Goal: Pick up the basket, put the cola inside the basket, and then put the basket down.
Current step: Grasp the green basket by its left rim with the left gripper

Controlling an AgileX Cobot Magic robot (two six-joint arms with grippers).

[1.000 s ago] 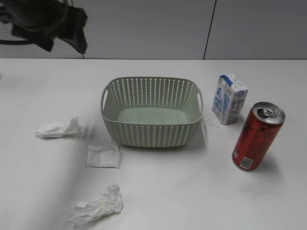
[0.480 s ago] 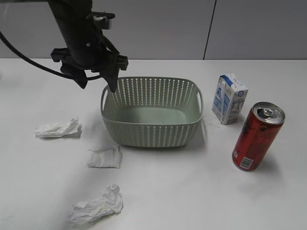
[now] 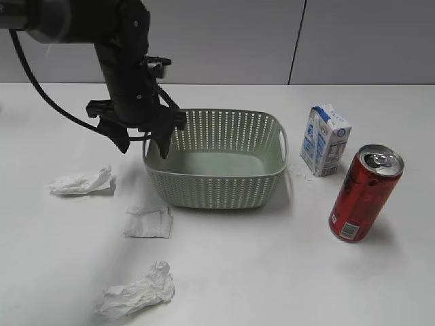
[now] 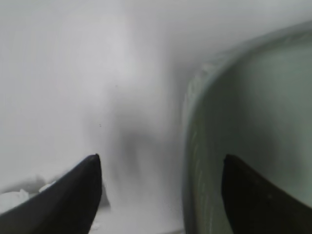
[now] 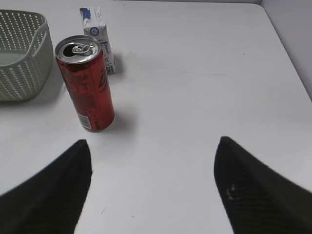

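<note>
At the basket (image 3: 215, 183) rim, the left tool (image 3: 143, 145) (jaws spread) straddles the wall.

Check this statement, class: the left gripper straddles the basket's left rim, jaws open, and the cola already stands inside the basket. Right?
Not quite. The exterior view shows the cola standing on the table, right of the basket, not inside. The left gripper does straddle the left rim, open.

A matt, pale green plastic with perforated walls is seen in the basket (image 3: 216, 178), whose rim is straddled by the matt black fingers of the left gripper (image 3: 144, 144). Glossy red metal with a bright silver top is shown by the cola (image 5: 86, 84), ahead and left of the right gripper (image 5: 152, 187). Printed card is suggested by the carton (image 3: 325, 140). Crumpled white paper is seen in the tissues (image 3: 138, 292). The table (image 3: 258, 272) looks smooth and matt white.
</note>
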